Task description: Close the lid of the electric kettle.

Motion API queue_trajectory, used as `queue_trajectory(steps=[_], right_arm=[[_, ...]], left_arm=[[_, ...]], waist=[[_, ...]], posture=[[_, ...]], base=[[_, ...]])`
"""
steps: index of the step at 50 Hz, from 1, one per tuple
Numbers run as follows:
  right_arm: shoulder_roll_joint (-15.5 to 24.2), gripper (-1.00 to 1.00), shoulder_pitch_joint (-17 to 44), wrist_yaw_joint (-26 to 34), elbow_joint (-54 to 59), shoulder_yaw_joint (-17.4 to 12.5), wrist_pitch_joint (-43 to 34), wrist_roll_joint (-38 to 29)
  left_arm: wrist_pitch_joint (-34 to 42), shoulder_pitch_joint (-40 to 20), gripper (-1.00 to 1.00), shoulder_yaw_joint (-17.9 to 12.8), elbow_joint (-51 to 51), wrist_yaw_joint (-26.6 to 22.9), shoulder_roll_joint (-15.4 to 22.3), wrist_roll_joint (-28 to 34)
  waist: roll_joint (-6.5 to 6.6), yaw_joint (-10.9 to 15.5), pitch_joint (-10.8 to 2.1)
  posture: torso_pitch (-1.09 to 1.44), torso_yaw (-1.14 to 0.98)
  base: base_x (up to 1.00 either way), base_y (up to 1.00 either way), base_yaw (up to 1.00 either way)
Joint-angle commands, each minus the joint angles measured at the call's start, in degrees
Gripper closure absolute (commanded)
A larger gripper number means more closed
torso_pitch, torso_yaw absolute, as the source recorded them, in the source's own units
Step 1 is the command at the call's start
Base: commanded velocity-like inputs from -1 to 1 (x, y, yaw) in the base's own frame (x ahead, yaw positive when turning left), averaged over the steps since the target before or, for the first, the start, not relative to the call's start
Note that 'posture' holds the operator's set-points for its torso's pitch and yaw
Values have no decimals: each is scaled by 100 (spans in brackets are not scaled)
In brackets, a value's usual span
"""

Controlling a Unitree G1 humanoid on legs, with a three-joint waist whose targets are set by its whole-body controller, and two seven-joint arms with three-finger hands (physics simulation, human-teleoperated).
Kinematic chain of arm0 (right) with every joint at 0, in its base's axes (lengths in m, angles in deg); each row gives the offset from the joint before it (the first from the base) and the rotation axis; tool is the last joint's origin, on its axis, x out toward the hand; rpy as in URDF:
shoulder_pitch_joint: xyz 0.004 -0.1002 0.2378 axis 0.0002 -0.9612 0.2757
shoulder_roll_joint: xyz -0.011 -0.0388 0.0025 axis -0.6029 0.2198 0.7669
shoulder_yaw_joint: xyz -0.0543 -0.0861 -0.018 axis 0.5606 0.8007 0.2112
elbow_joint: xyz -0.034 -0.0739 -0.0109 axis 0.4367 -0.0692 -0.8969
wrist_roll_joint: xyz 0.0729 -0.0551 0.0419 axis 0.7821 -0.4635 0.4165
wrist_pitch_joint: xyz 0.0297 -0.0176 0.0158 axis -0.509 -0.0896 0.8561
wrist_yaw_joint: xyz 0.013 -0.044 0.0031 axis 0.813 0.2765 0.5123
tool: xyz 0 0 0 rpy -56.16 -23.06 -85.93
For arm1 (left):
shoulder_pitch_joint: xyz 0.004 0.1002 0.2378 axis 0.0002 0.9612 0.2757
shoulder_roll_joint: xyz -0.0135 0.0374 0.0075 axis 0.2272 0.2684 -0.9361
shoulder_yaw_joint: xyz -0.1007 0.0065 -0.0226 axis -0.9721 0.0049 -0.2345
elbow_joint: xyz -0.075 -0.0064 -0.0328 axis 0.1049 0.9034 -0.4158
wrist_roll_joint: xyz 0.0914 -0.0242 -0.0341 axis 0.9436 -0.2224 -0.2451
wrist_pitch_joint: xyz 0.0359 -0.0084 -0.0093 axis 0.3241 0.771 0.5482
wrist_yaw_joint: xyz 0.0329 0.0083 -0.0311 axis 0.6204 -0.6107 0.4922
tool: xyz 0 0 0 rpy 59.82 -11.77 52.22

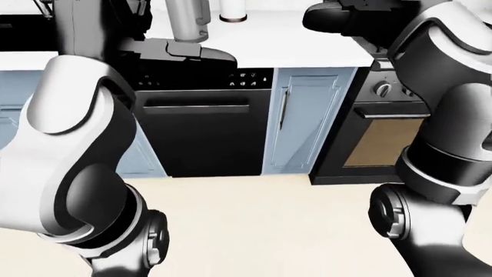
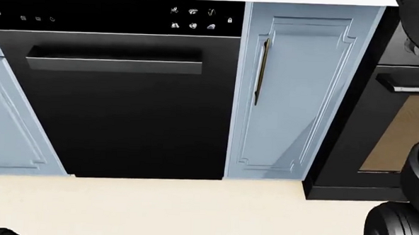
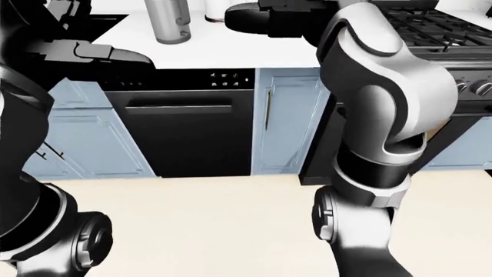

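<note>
The electric kettle is a silver cylinder standing on the white counter at the top of the left-eye view. Its top and lid are cut off by the picture's edge. It also shows in the right-eye view. My left hand reaches over the counter's edge just below the kettle, but I cannot make out its fingers. My right hand hovers over the counter to the right of the kettle. I cannot make out its fingers. The head view looks down and shows neither hand nor the kettle.
A black dishwasher stands under the counter, with a pale blue cabinet door to its right, then a black oven. A gas stove lies at the right. A white cylinder stands right of the kettle. The floor is cream.
</note>
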Motion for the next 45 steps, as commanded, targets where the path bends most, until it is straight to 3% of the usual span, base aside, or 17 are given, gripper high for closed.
queue_trajectory(steps=[1, 6, 13, 14, 15, 16, 20, 26, 30, 34, 37, 42, 44, 45], right_arm=[[185, -100, 99, -227, -238, -148, 159, 225], [427, -100, -432, -457, -784, -140, 74, 566], [649, -100, -603, -532, -916, -71, 67, 714], [647, -100, -606, -530, -906, -77, 69, 715], [605, -100, -580, -555, -919, -125, 58, 774], [604, -100, -583, -570, -917, -131, 67, 793], [558, -100, -615, -605, -886, -96, 122, 862], [506, -100, -607, -620, -893, 4, 114, 889], [491, -100, -618, -603, -883, 17, 135, 857], [466, -100, -650, -563, -852, 58, 171, 793], [466, -100, -666, -503, -844, 64, 185, 744], [431, -100, -673, -457, -854, 70, 168, 692], [431, -100, -685, -435, -840, 65, 188, 663], [429, -100, -685, -432, -840, 64, 187, 658]], left_arm=[[-195, -55, -100, -62, -119, 89, 82, -85], [-8, 155, -100, -25, -463, 205, 50, -243], [-219, 289, -100, 72, -388, 285, 12, -336], [-222, 292, -100, 58, -386, 286, 17, -353], [-196, 283, -100, 21, -355, 309, 4, -380], [-191, 276, -100, 12, -358, 324, 6, -403], [-267, 337, -100, -6, -344, 348, 51, -478], [-127, 255, -100, -37, -443, 439, 92, -622], [-35, 201, -100, -146, -489, 465, 176, -739], [-50, 192, -100, -192, -477, 516, 236, -833], [-45, 178, -100, -173, -477, 582, 248, -888], [-91, 200, -100, -178, -459, 662, 291, -956], [-103, 196, -100, -182, -451, 681, 301, -980], [-105, 197, -100, -181, -450, 688, 304, -988]], waist=[[7, -8, -170], [-16, 21, -175], [-35, 22, -198], [-8, 6, -327], [13, -4, -339], [22, -12, -275], [29, -20, -233], [40, -33, -248], [147, -40, -223], [162, -26, -290], [215, 11, -184], [-99, 103, -148], [-306, 108, -268], [-260, 43, -172]], posture=[[0, 0], [0, 0], [0, 0], [0, 0], [0, 0], [0, 0], [0, 0], [0, 0], [0, 0], [0, 0], [0, 0], [0, 0], [0, 0], [0, 0]], base=[[0, 0, 0], [0, 0, 0], [1, 0, 0], [5, 0, 0], [12, 0, 0], [12, 0, 0], [15, 0, 0], [17, 0, 0], [16, 0, 0], [20, 0, 0], [30, 0, 0], [32, 0, 0], [34, 0, 0], [34, 0, 0]])
